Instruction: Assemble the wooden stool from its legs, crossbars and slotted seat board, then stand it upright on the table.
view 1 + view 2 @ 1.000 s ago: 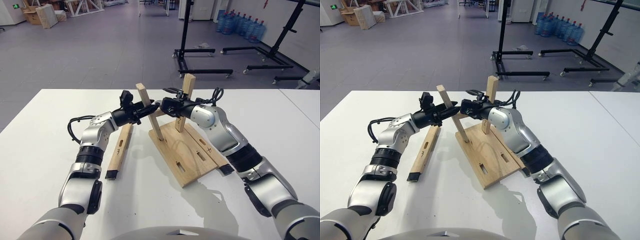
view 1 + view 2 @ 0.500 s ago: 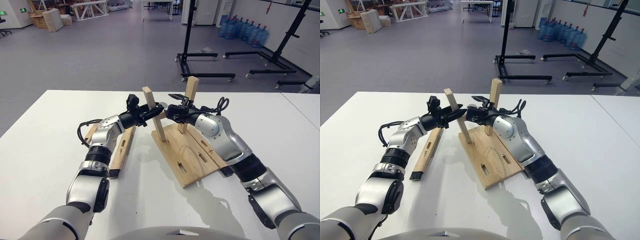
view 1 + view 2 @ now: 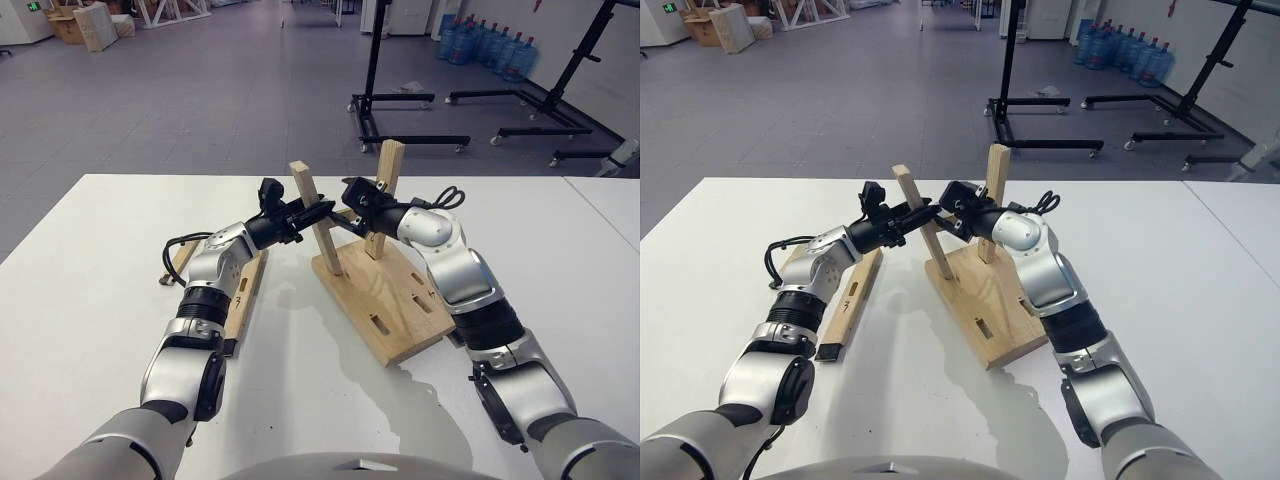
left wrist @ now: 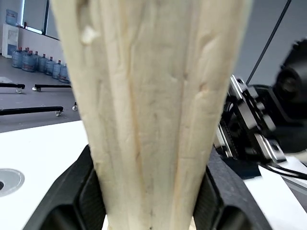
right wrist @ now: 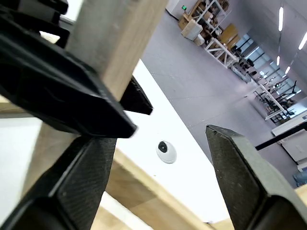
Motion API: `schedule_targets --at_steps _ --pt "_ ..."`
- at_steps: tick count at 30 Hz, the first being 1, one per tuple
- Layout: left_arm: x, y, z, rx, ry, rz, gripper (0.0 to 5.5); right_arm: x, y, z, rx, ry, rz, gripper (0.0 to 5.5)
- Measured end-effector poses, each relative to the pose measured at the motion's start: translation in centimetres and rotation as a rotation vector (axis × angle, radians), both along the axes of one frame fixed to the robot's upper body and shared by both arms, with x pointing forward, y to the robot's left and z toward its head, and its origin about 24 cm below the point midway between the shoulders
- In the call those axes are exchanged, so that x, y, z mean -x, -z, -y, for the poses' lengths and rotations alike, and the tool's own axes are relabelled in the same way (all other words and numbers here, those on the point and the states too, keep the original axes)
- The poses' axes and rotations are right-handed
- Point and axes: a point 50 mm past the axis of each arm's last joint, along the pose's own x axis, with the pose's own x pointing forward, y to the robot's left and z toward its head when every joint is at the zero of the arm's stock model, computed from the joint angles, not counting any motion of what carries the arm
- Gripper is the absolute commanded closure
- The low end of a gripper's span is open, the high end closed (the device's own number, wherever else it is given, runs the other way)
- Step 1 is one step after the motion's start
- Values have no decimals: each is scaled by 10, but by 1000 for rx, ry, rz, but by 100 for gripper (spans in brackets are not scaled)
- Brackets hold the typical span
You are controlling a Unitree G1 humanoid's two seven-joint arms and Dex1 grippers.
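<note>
Grey floor (image 3: 200, 90) carries black wheeled stands (image 3: 405, 140) and blue water jugs (image 3: 490, 45).

right gripper (image 5: 162, 136) holding its fingers spread wide | left gripper (image 5: 139, 119) clamping wooden leg (image 5: 120, 43) | seat board (image 5: 144, 203) lying on white table (image 5: 187, 177) | round grommet (image 5: 165, 151) sitting nearby

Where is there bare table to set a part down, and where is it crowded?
Bare table left of the loose legs, along the right edge, and at the near edge before the seat board. Crowded where left gripper and right gripper meet at the upright leg.
</note>
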Motion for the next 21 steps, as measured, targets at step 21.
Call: schedule_targets --at_steps 21 --pt "14 8 -2 -102 45 29 142 -8 -22 -5 58 -12 159 218"
